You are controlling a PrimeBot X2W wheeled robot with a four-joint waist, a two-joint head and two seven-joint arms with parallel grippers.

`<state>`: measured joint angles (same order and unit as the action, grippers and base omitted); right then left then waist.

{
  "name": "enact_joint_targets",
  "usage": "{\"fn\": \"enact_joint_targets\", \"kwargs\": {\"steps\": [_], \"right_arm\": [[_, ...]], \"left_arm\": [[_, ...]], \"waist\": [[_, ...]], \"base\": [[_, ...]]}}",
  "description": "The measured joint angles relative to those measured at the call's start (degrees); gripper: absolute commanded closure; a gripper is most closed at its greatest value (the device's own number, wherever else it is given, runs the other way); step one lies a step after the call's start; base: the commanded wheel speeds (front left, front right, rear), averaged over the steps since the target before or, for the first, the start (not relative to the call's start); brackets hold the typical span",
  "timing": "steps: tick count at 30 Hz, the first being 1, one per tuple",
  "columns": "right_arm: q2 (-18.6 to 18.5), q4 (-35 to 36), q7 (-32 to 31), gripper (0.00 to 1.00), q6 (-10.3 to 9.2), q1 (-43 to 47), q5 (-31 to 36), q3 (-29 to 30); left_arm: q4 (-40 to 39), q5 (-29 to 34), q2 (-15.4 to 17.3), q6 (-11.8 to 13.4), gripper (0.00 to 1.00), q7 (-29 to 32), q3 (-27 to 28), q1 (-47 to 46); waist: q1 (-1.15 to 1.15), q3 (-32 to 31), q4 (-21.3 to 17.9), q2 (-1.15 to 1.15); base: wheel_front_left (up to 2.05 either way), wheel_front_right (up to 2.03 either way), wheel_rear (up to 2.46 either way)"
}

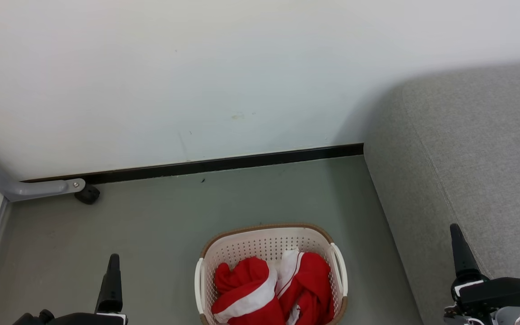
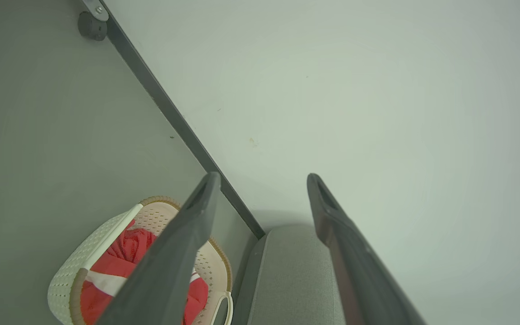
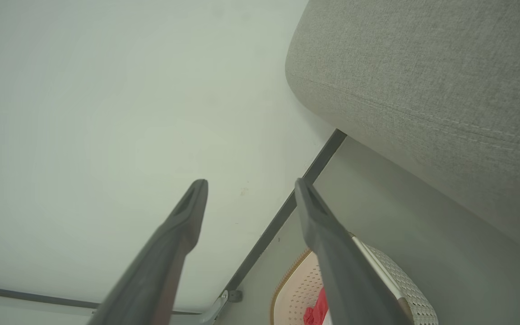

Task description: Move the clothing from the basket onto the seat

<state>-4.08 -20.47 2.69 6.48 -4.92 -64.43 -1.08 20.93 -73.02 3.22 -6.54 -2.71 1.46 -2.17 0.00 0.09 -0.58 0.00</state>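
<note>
Floor gap between basket and seat

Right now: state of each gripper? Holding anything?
Left gripper: open, fingers spread, holding nothing.
Right gripper: open, fingers spread, holding nothing.

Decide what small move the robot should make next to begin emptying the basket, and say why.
Probably lower the right gripper toward the clothing in the basket. Both it and the left gripper are open and empty, the clothing lies in the basket, and the seat is on the right gripper's side.
</note>
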Motion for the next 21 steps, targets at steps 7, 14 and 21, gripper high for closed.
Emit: {"fn": "enact_joint_targets", "kwargs": {"steps": [7, 14, 21], "right_arm": [[-0.79, -0.05, 1.51, 0.00, 0.00, -1.05, 6.81, -2.38], [-1.86, -0.33, 2.60, 0.00, 0.00, -1.85, 13.19, -4.86], [-2.86, -1.11, 4.05, 0.00, 0.01, -2.81, 19.93, -7.06]], "left_arm": [[0.74, 6.93, 1.46, 0.24, 0.00, -1.53, -0.41, -0.70], [1.33, 13.57, 2.77, 0.48, 0.00, -2.64, -1.55, -0.88], [1.67, 20.94, 3.32, 0.76, 0.00, -4.11, -2.55, -0.90]], "waist": [[0.00, 0.06, -0.16, 0.00], [0.00, 0.15, -0.33, 0.00], [0.00, 0.30, -0.50, 0.00]], "base": [[0.00, 0.00, 0.00], [0.00, 0.00, 0.00], [0.00, 0.00, 0.00]]}}
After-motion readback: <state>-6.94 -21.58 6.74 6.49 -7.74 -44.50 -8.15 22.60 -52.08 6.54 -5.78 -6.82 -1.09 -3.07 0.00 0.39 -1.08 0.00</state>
